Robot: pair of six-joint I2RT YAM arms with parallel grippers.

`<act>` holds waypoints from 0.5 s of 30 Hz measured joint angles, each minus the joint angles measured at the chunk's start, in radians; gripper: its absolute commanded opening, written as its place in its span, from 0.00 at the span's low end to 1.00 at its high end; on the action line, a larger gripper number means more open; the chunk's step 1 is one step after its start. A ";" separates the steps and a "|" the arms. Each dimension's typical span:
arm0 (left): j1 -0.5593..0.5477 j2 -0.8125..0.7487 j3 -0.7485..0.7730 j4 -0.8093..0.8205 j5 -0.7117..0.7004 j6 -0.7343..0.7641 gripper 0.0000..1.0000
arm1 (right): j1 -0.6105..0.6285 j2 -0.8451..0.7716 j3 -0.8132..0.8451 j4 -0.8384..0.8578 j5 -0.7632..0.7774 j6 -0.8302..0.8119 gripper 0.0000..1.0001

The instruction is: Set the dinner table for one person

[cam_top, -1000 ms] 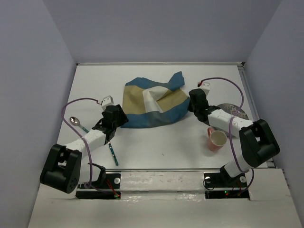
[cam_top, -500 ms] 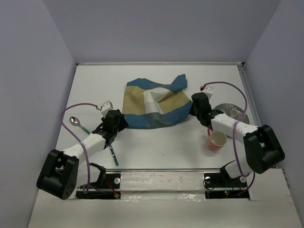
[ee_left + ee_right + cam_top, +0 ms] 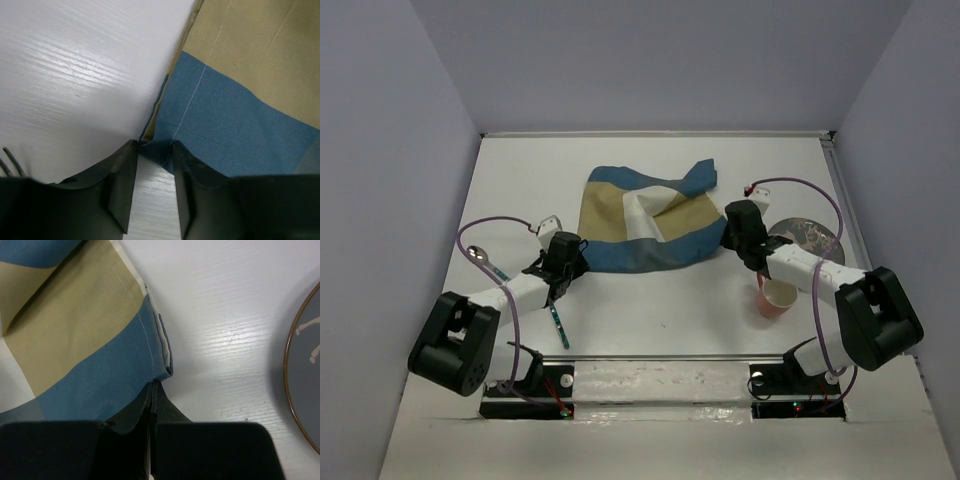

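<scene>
The white dinner table (image 3: 660, 300) carries a blue, tan and white cloth mat (image 3: 640, 225), partly spread, with a fold near its far right corner. My left gripper (image 3: 570, 262) is at the mat's near left corner. In the left wrist view its jaws (image 3: 154, 147) stand open, with the mat's blue corner (image 3: 240, 100) lying at the fingertips. My right gripper (image 3: 735, 235) is at the mat's right edge. In the right wrist view it (image 3: 152, 385) is shut on the mat's blue hem (image 3: 85, 340).
A green-handled fork (image 3: 558, 322) lies near the left arm; its tines show in the left wrist view (image 3: 10, 165). A spoon (image 3: 480, 256) lies far left. A pink cup (image 3: 777, 296) and a dark plate (image 3: 810, 235) sit right, the plate's rim also in the right wrist view (image 3: 305, 370).
The mat has been drawn flatter and a little nearer. My right gripper moved toward the near edge with the mat's edge. My left gripper came down slightly at the mat's corner.
</scene>
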 measured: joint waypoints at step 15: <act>-0.005 -0.112 0.026 0.011 0.014 0.034 0.00 | 0.000 -0.076 -0.014 -0.002 -0.008 -0.001 0.00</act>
